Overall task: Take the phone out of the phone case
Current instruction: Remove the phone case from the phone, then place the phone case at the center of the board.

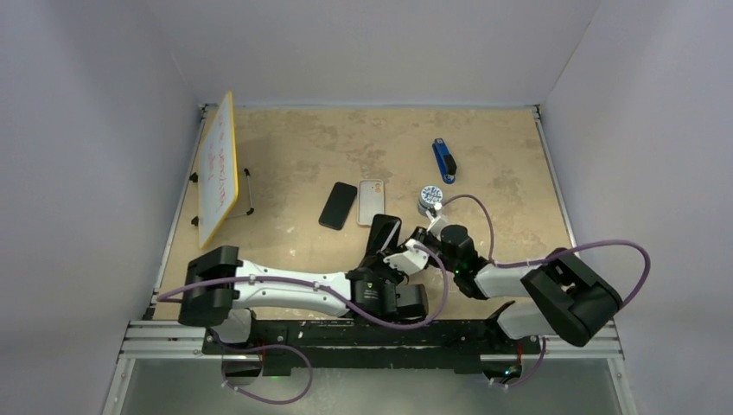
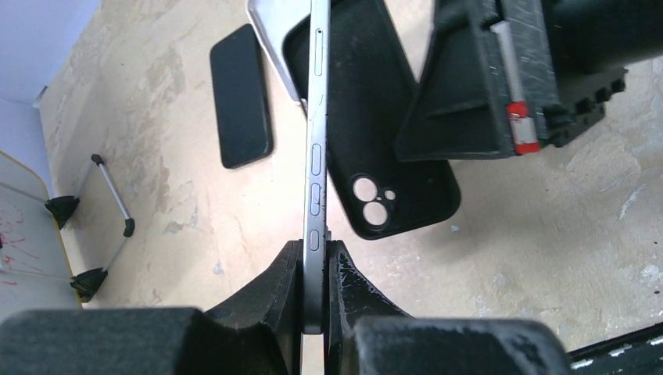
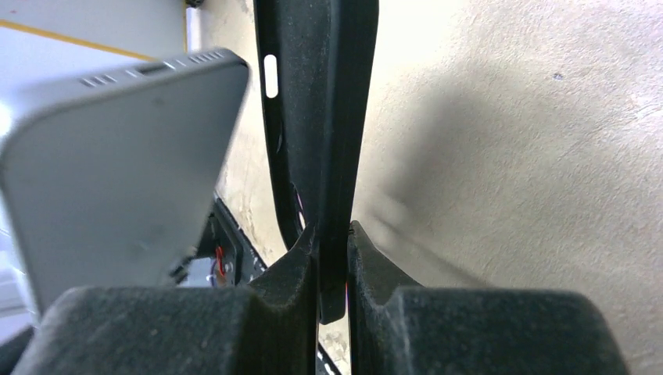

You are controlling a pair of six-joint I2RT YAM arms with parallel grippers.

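My left gripper (image 2: 314, 266) is shut on the lower end of a grey phone (image 2: 315, 117), seen edge-on with its side buttons showing. Just right of it is the black phone case (image 2: 375, 117), its camera cut-outs facing me, apart from the phone. My right gripper (image 3: 332, 273) is shut on the case's thin wall (image 3: 320, 117); the grey phone's back (image 3: 117, 172) fills the left of the right wrist view. In the top view both grippers meet near the table's front centre, the left (image 1: 399, 259) and the right (image 1: 432, 238), with the case (image 1: 382, 232) beside them.
A black phone (image 1: 338, 205) and a pale phone (image 1: 370, 201) case lie flat just beyond the grippers. A round container (image 1: 430, 199) and a blue stapler (image 1: 444, 160) are behind to the right. A small whiteboard on a stand (image 1: 217, 169) is at the left edge.
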